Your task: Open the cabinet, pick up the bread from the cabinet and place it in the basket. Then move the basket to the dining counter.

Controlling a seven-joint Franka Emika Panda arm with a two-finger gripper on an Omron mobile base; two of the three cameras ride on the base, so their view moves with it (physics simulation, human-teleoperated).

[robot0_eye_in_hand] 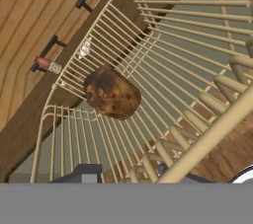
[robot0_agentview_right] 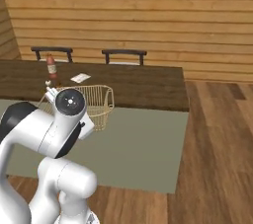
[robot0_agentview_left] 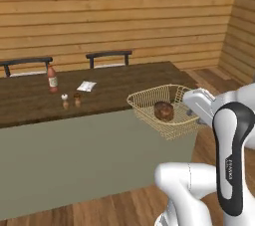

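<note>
A wood-plank wall (robot0_agentview_left: 124, 16) is running behind the long dark-brown wood-grain desk with a plain olive-grey front (robot0_agentview_left: 74, 160), where two dark chairs (robot0_agentview_left: 108, 56) are standing along the far side. The white arm (robot0_agentview_left: 231, 150) is reaching up from the lower right of the left base view and carrying the shallow tan wire-mesh basket with flared sides (robot0_agentview_left: 144, 101) in the air at the desk's near edge, partly over the top and partly over the front. The end effector (robot0_eye_in_hand: 131, 172) is gripping the basket's near rim, its fingers closing on the wire, as the hand view is showing. The small round dark-brown bun (robot0_agentview_left: 163, 110) is lying on the basket's floor, near its middle. Farther left on the desk, a red bottle with a white label (robot0_agentview_left: 52, 78) is standing upright, with a white paper napkin (robot0_agentview_left: 86, 86) lying to its right and two small shakers (robot0_agentview_left: 71, 100) standing side by side nearer the front edge, all well apart from the basket.
</note>
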